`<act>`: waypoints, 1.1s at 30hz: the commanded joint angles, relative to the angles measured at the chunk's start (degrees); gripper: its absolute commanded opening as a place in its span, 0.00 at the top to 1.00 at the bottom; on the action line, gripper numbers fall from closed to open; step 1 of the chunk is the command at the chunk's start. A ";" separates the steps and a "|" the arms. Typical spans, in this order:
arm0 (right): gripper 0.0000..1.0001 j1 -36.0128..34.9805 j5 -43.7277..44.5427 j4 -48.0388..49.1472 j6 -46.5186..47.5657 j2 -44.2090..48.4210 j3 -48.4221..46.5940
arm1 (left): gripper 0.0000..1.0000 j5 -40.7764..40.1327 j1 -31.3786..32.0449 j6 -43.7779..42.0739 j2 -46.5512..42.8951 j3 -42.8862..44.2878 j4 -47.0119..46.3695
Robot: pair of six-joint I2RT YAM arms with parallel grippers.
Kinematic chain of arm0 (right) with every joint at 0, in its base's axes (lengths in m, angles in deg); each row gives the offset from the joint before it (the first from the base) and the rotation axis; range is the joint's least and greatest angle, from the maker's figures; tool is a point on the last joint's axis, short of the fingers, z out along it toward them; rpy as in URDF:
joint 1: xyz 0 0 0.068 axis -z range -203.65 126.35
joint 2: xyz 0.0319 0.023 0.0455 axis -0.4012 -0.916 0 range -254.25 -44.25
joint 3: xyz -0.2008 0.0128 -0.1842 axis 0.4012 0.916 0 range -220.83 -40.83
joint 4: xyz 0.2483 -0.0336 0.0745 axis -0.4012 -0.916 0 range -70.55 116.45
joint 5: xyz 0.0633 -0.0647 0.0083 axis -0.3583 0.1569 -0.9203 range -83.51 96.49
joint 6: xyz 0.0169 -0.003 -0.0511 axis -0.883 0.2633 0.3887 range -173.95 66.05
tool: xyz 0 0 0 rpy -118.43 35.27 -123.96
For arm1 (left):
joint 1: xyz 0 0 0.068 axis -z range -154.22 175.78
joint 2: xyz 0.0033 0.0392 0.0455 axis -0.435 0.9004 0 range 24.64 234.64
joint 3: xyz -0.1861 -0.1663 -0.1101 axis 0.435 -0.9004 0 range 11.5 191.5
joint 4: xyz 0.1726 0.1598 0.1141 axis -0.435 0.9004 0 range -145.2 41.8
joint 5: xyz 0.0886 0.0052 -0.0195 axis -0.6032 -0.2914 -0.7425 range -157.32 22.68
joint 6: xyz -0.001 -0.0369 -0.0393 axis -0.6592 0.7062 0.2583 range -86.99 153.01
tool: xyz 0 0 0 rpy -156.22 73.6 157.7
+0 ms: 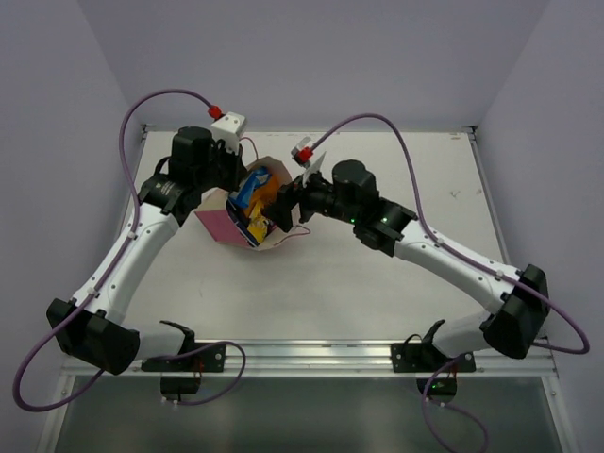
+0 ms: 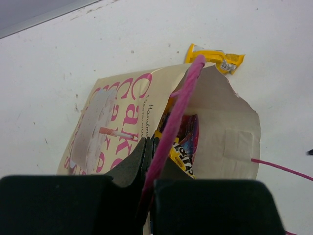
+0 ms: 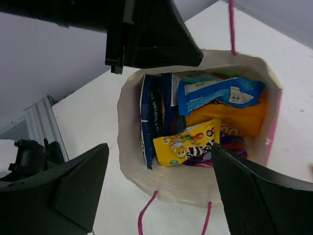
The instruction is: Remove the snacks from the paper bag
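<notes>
**Open bag, 1 packet outside**

The cream paper gift bag (image 1: 219,226), with pink side panels and pink lettering, sits tilted with its mouth open, left of centre toward the worktop's far edge. Inside, 2 dark blue packets (image 3: 149,122) stand on edge beside a light blue-and-white packet (image 3: 220,93), an orange pouch (image 3: 239,122) and a glossy yellow candy packet (image 3: 188,144). 1 small yellow packet (image 2: 215,58) lies flat on the worktop just outside the mouth.

Cream, pink-lettered paper bag (image 2: 122,112) holds blue, orange, yellow snacks (image 3: 215,117).

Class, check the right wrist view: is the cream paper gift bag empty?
No, the cream paper gift bag holds a small yellow glossy packet, a light blue packet and an orange pouch, among others.
</notes>
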 commanded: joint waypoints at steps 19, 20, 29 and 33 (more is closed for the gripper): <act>0.42 -5.56 5.59 1.82 -1.96 -26.68 -7.16 | 1.00 1.41 0.34 2.16 -1.79 -1.98 -1.21; 0.51 -5.56 5.77 1.82 -1.70 -25.72 -6.63 | 1.00 1.32 0.34 2.07 -1.79 -1.98 -1.12; 0.96 -5.47 7.53 0.43 1.99 -13.51 -1.88 | 1.00 0.45 0.34 1.63 -1.53 -1.98 -0.77; 0.89 -5.21 5.77 -2.04 2.61 -11.21 -2.41 | 1.00 0.27 0.34 1.55 -1.44 -2.24 -0.77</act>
